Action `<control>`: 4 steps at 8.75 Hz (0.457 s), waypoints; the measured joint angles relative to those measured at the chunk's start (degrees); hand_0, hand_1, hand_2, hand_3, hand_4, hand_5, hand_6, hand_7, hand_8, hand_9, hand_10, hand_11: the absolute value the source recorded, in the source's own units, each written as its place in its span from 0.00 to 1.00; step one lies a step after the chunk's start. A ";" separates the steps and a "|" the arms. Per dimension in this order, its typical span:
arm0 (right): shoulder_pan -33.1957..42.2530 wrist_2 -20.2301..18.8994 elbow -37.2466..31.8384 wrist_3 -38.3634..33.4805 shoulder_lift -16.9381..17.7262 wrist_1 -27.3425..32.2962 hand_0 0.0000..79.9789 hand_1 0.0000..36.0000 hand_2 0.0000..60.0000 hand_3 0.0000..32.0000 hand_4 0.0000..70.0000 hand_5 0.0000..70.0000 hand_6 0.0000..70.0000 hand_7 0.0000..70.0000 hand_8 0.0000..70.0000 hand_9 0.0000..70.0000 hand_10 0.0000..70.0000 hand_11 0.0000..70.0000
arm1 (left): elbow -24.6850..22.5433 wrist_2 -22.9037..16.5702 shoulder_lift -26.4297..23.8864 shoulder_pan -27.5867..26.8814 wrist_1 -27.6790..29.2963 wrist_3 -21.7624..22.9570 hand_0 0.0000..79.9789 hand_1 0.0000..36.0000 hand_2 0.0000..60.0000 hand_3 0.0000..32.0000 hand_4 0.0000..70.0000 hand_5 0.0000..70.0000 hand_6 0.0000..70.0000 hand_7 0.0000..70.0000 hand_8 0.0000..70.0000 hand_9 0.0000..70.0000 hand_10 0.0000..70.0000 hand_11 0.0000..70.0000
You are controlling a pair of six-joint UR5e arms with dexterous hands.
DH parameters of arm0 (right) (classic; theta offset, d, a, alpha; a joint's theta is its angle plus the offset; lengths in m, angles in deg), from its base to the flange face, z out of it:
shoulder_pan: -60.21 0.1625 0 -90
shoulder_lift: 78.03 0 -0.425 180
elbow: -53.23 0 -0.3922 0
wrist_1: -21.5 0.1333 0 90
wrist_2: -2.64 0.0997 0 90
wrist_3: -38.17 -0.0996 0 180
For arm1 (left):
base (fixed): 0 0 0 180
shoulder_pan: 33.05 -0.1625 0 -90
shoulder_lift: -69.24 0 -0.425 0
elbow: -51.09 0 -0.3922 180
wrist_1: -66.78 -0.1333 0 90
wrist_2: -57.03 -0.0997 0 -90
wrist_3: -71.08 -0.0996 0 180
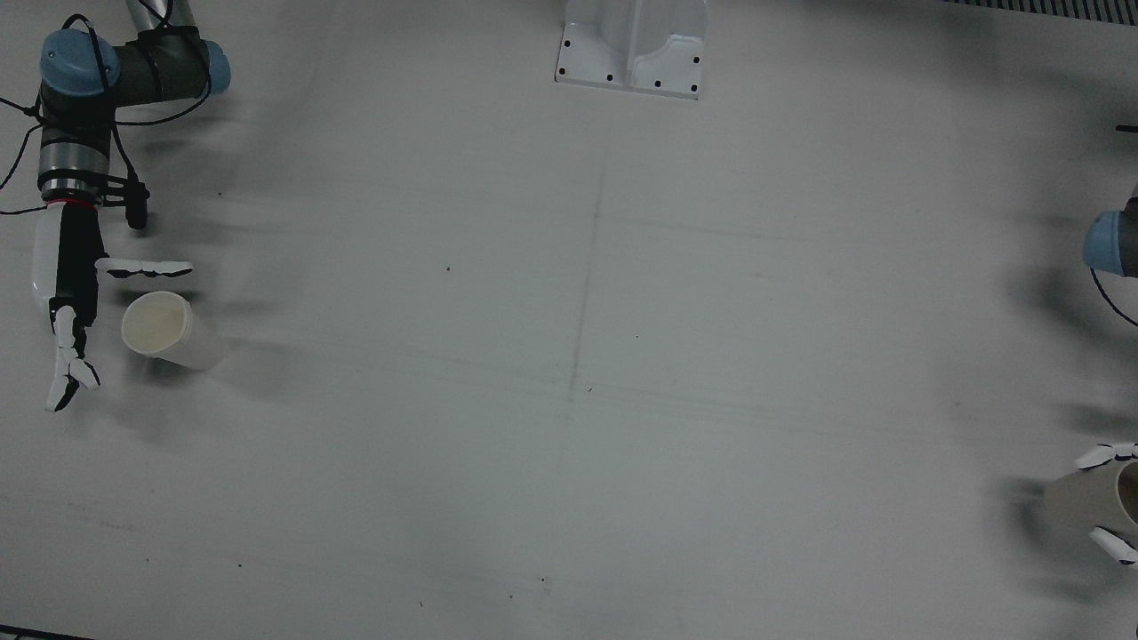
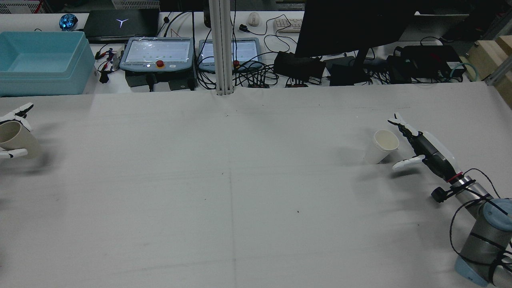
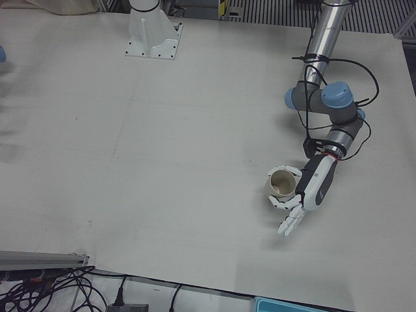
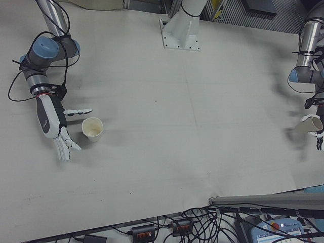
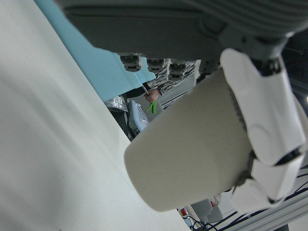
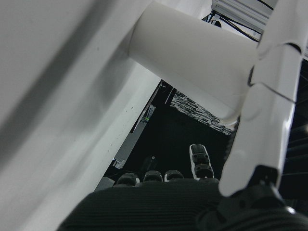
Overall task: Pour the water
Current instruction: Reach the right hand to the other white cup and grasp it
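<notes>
Left hand (image 3: 311, 192): I am clamping the tan cup (image 3: 281, 184), lifted and tilted, far left of the table seam (image 2: 231, 188).
Right hand (image 2: 416, 150): I am flanking the white cup (image 2: 383, 146), fingers apart; contact unclear.
Risk: the tilted cup is possibly spilling early; an open approach is risking a knock-over.

The front view's right edge cuts off the left hand (image 1: 1113, 507) and part of its cup (image 1: 1098, 498). The rear view's left edge cuts them too. Whether either cup holds water cannot be told. The right hand's (image 6: 262, 110) own view shows fingers and the white cup.
</notes>
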 measured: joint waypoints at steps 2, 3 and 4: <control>-1.29 0.83 -0.09 0.18 -0.36 -0.12 0.69 0.56 0.00 0.00 0.02 0.28 0.00 0.02 0.00 0.01 0.00 0.00 | 0.17 0.15 0.00 -0.04 0.13 0.01 0.57 0.89 1.00 0.00 0.51 0.63 0.10 0.10 0.05 0.07 0.04 0.09; -1.83 0.97 -0.31 0.22 -0.78 -0.52 0.69 0.57 0.00 0.00 0.02 0.28 0.00 0.02 0.00 0.01 0.00 0.00 | 0.20 0.21 0.00 -0.08 0.19 -0.01 0.57 0.89 1.00 0.00 0.51 0.63 0.10 0.10 0.05 0.07 0.04 0.09; -2.23 1.38 -0.46 0.23 -1.27 -1.09 0.69 0.57 0.01 0.00 0.02 0.27 0.00 0.01 0.00 0.01 0.00 0.00 | 0.20 0.24 -0.01 -0.10 0.23 -0.05 0.57 0.90 1.00 0.00 0.51 0.63 0.10 0.10 0.04 0.07 0.04 0.09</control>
